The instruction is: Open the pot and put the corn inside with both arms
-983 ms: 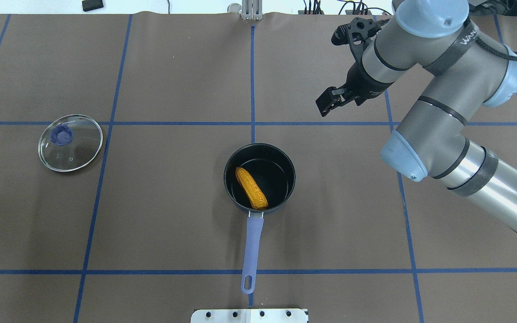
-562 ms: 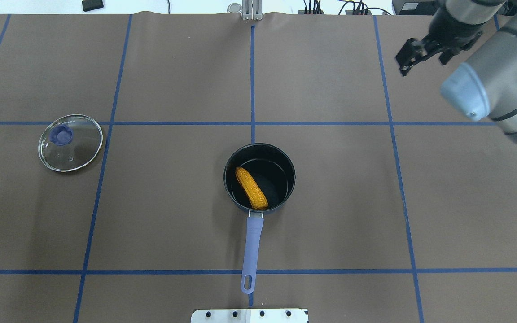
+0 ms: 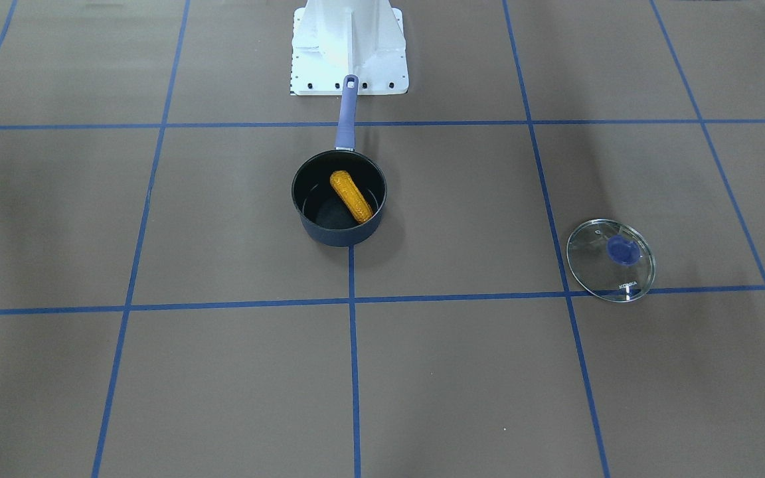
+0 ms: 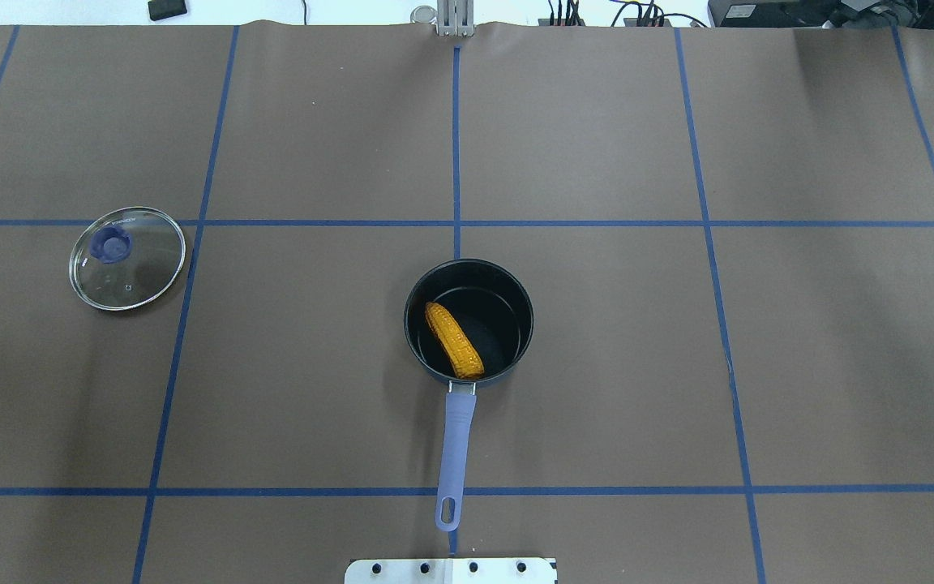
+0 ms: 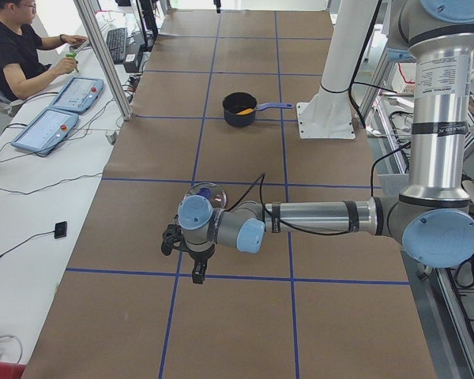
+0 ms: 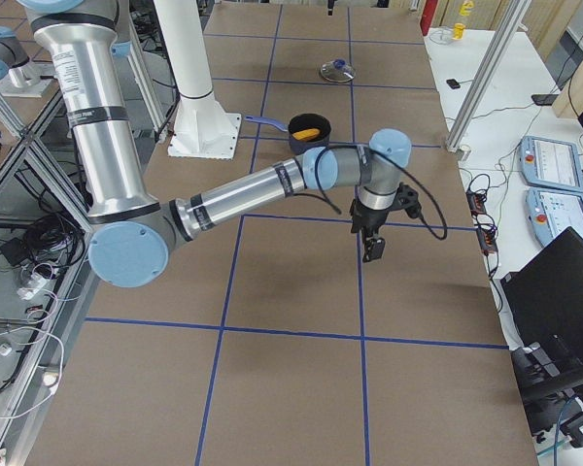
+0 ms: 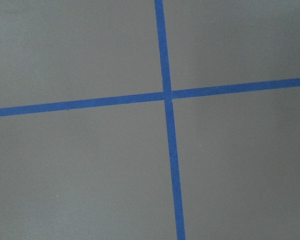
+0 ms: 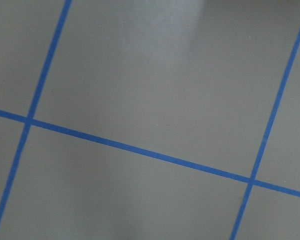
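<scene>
Orange-yellow corn (image 3: 351, 196) inside pot (image 3: 339, 234), far from left end effector (image 5: 193, 268) and right end effector (image 6: 371, 248), openness indiscernible

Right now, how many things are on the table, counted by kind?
pot: 1
corn: 1
lid: 1
Total: 3
</scene>
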Robot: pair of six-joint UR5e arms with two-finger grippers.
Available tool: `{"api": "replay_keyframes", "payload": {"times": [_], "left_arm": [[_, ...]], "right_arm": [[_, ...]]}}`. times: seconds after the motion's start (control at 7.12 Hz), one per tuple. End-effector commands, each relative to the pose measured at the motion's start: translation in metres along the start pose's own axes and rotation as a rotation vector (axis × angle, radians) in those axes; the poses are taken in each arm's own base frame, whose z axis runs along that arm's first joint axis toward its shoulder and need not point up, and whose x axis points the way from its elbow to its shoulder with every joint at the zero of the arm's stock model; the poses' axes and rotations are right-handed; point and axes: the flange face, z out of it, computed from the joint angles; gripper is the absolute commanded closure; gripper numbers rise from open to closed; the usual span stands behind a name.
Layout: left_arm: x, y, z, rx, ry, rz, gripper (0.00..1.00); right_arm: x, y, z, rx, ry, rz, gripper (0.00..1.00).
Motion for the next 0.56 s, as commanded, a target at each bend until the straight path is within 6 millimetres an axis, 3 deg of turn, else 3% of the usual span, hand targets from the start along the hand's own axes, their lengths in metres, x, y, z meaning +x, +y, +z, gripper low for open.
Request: {"api": "replay_keyframes", "payload": {"times": [0.0, 0.14, 0.42], "left_arm": [[0.004, -0.007, -0.005, 0.001, 0.0, -0.003, 0.01], [0.004, -0.007, -0.005, 0.0, -0.001, -0.004, 0.01], [0.003, -0.003, -0.006, 0.002, 0.001, -0.005, 0.01]], "right_arm": [[0.064, 0.093, 0.041, 0.004, -0.111, 0.084, 0.0], [0.071, 0.106, 0.043, 0.001, -0.11, 0.093, 0.0], [0.074, 0.109, 0.04, 0.007, -0.105, 0.11, 0.0]]}}
